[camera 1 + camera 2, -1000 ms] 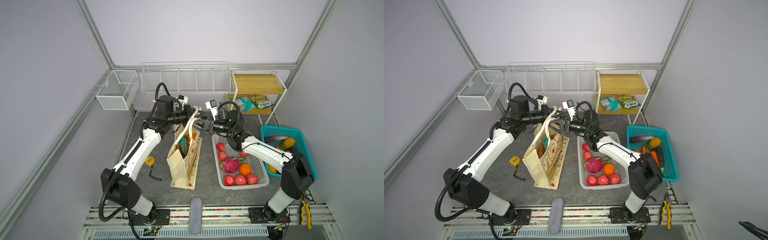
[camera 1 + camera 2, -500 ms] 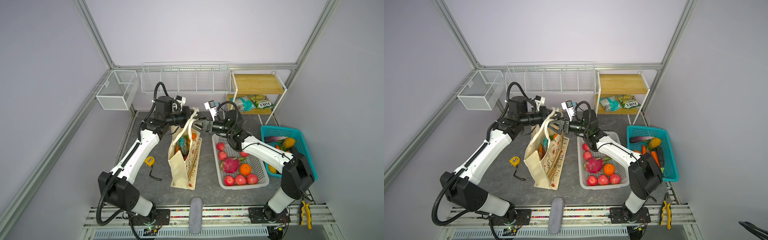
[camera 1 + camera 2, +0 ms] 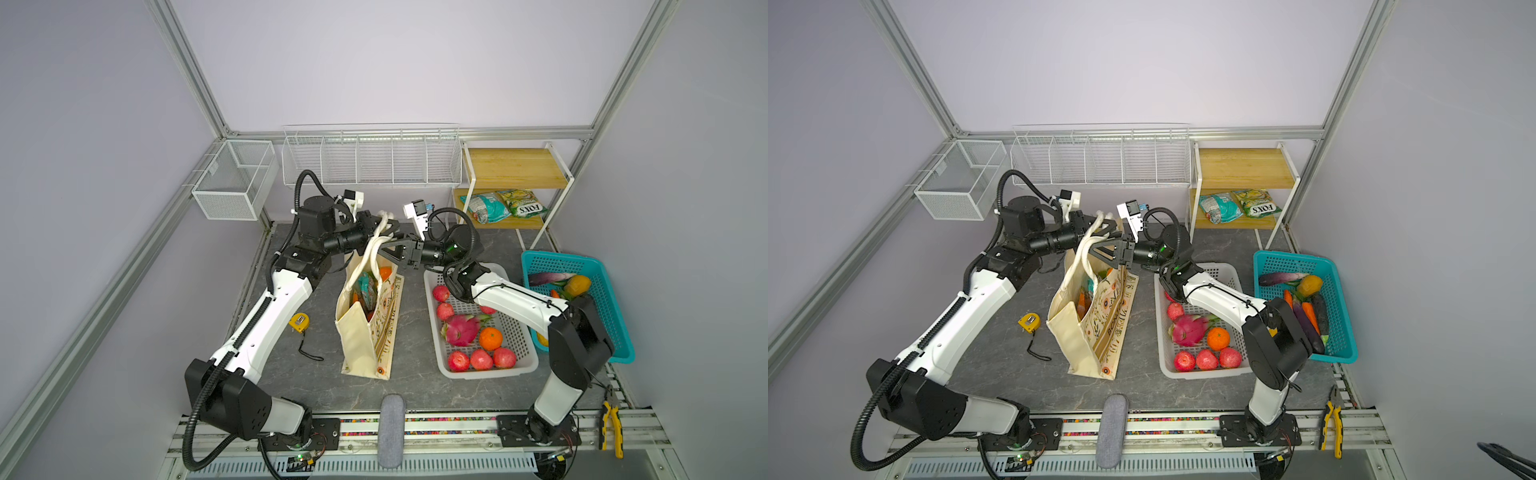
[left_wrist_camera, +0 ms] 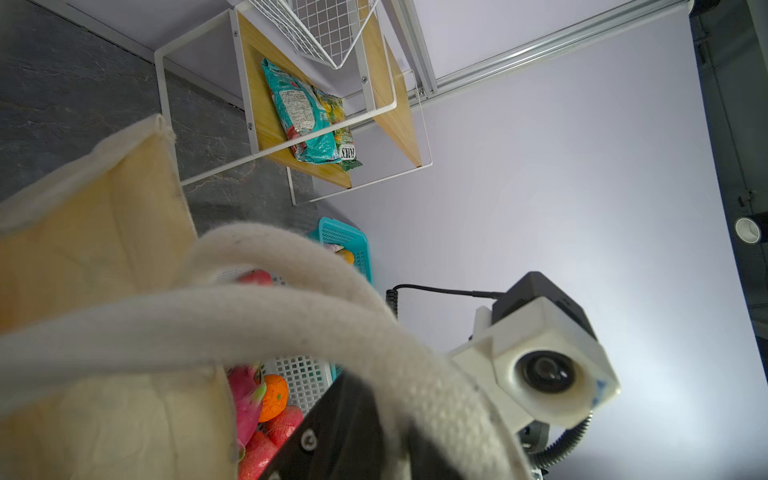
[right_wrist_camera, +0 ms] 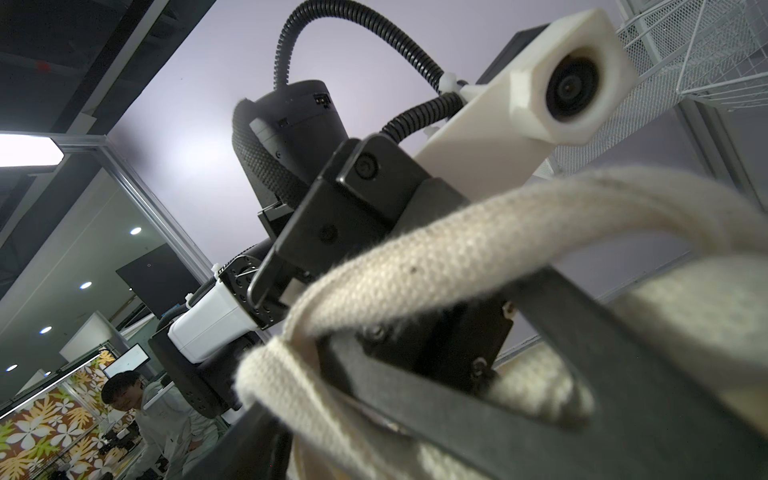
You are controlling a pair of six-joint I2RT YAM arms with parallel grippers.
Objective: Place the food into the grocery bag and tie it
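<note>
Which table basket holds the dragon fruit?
The white basket, next to the tote; the pink dragon fruit lies among its red fruit. The teal basket holds vegetables.

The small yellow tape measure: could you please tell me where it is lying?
In both top views the yellow tape measure lies on the grey tabletop, between the left arm's white forearm and the cream canvas tote bag.

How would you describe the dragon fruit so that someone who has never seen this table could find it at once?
Find the white perforated basket lying on the dark table between the standing canvas bag and the teal basket. In its middle lies the dragon fruit. It is bright pink with green-tipped scales, and larger than the round red fruits and the orange beside it.
</note>
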